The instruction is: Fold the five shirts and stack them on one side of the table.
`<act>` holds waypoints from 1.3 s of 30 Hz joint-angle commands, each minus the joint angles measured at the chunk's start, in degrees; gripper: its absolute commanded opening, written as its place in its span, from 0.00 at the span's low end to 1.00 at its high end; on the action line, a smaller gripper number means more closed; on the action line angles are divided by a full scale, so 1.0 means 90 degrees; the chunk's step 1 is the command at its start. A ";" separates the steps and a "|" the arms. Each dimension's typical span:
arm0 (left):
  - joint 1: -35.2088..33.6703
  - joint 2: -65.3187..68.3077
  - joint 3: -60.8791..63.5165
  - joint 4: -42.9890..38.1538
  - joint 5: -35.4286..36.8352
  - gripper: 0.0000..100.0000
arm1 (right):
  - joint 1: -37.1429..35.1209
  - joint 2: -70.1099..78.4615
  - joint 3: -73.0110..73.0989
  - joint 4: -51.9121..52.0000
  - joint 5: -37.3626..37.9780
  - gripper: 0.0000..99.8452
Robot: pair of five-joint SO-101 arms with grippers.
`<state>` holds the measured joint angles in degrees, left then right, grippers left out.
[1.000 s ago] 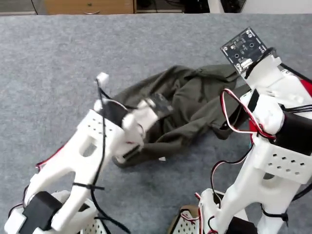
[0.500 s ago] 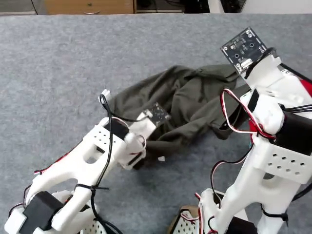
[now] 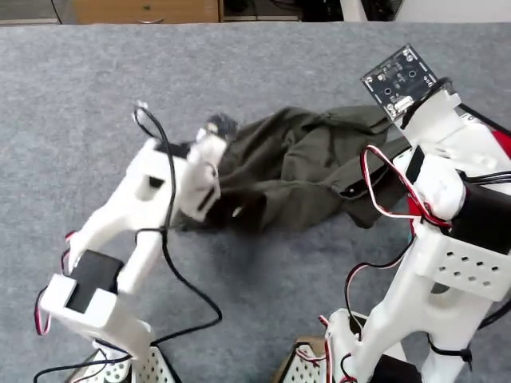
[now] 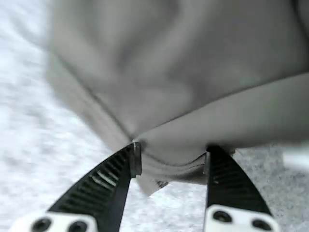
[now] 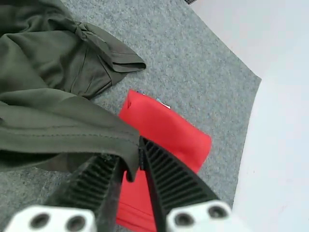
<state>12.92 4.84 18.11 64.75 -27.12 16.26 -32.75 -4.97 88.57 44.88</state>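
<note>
The left arm has swung from the 7 o'clock corner of the olive-green shirt [image 3: 303, 171] up to its 9 o'clock edge. It has dragged that side of the cloth with it, so the lower-left flap now lies tucked in closer to the body of the garment. The right arm has not shifted.

The left gripper [image 4: 170, 154] has its jaws only partly closed, with a thick fold of hem bridging them. Though the cloth followed the arm, it looks merely touched, not yet gripped. The right gripper [image 5: 131, 152] is pinched nearly closed on a seamed edge at about the shirt's 4 o'clock.

The shirt sits crumpled at the centre of the grey table [image 3: 96, 72], held only at its right side and not spread flat. A red shirt [image 5: 164, 130], seemingly already folded, lies at the table's 3 o'clock edge under the right arm.

With only the right end in hand, this reads as the straightening stage before any fold. The garment needs to be tensioned flat first, and a thick bunched hold on the left could slip.
</note>
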 commanded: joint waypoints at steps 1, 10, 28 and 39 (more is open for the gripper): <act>-0.0137 0.0073 -0.1289 0.0586 -0.0283 0.22 | 0.0103 0.0024 -0.0005 -0.0137 0.0068 0.00; -0.0029 0.0230 -0.1748 0.1387 -0.0440 0.22 | 0.0073 0.0044 0.0005 -0.0166 0.0049 0.00; 0.1397 0.0327 -0.2559 0.3712 -0.0440 0.11 | 0.0103 0.0034 0.0005 -0.0117 0.0049 0.00; 0.1338 0.0767 -0.1338 0.2335 -0.0186 0.21 | 0.0103 0.0005 0.0005 -0.0117 0.0039 0.00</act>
<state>24.97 12.13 5.63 87.96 -30.02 16.26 -32.75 -4.97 88.40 44.88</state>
